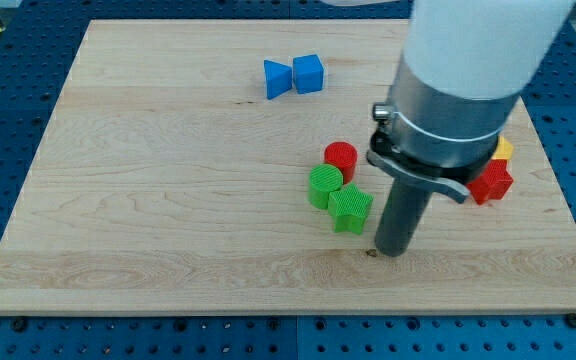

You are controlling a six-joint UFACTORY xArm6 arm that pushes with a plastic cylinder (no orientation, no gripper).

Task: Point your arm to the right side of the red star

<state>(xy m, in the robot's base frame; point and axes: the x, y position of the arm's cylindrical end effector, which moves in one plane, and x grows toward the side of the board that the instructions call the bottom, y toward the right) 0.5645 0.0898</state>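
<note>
Red star (492, 182) sits near the wooden worktop's (148, 200) right edge, partly hidden by the arm, up-right of my tip (392, 252). No fingers here. Green star (350, 209) lies just left of the tip; a yellow block (504, 149) touches the red star.

White cylindrical arm housing (478, 45), grey metal collar with black clamp, straight dark rod (400, 215).

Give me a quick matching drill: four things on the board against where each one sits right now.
1. my tip
2. red star
3. blue cube
4. red cylinder

A. near the view's top
B. far right, partly hidden by the arm
C. touching the green cylinder
D. just right of the green star

Pairs: 1-D, 2-B, 3-A, 4-C
</note>
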